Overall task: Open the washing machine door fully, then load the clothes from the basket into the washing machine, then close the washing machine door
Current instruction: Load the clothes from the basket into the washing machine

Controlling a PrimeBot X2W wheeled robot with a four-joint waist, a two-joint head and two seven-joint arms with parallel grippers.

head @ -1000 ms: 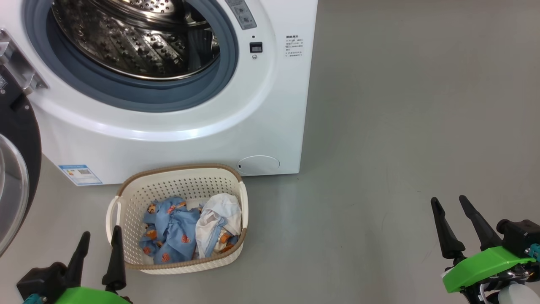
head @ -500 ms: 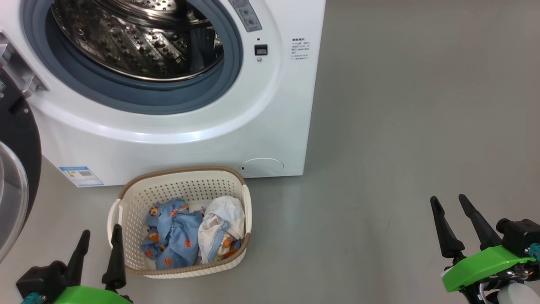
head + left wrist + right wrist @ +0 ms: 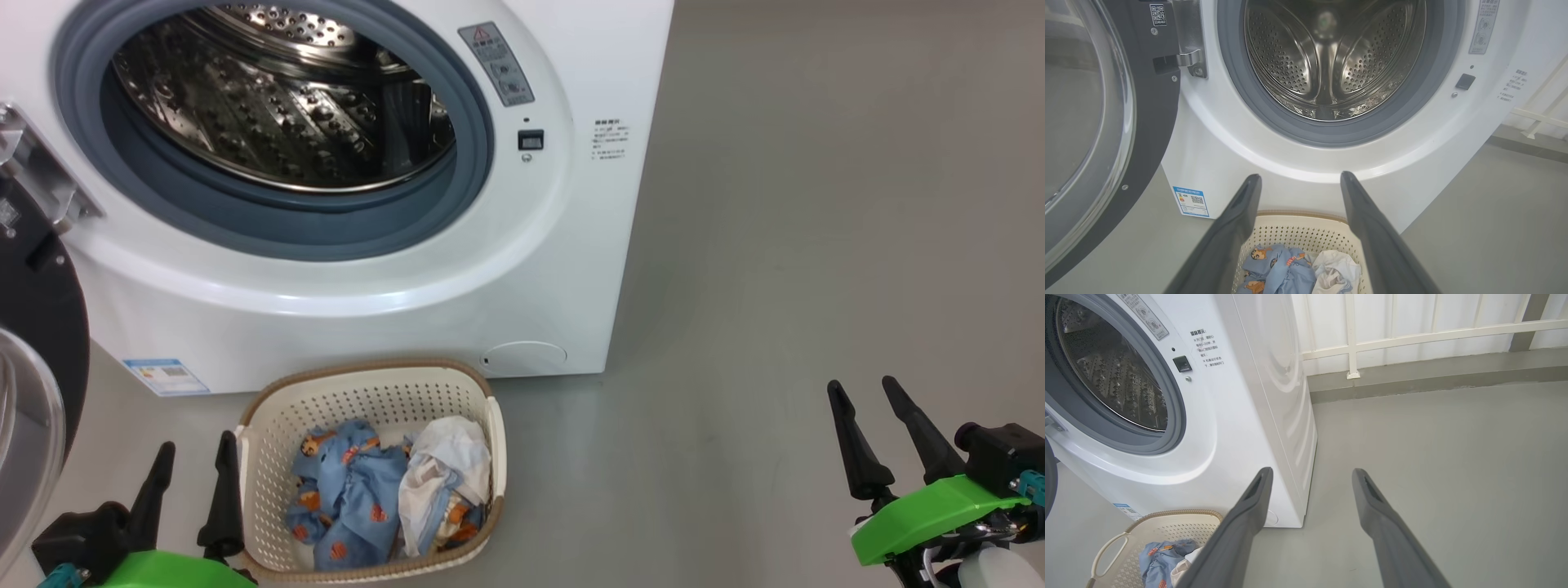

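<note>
The white washing machine (image 3: 408, 310) stands ahead with its steel drum (image 3: 269, 106) exposed. Its black-rimmed door (image 3: 33, 343) hangs swung out at the left (image 3: 1098, 114). On the floor in front sits the cream basket (image 3: 367, 392), holding light blue printed clothes (image 3: 351, 498) and a white cloth (image 3: 445, 465). My left gripper (image 3: 192, 457) is open at the lower left, just left of the basket, holding nothing. My right gripper (image 3: 863, 394) is open over bare floor at the lower right, well away from the basket. The basket (image 3: 1167, 522) and clothes (image 3: 1278, 269) also show in the wrist views.
Grey floor (image 3: 816, 245) stretches to the right of the machine. A white railing and wall (image 3: 1412, 335) run behind the machine. A blue label (image 3: 166, 376) and a round cap (image 3: 524, 358) sit low on the machine's front.
The whole head view has shifted: machine and basket sit lower and further right in the picture, so the camera moved. Both grippers hold the same open pose.
</note>
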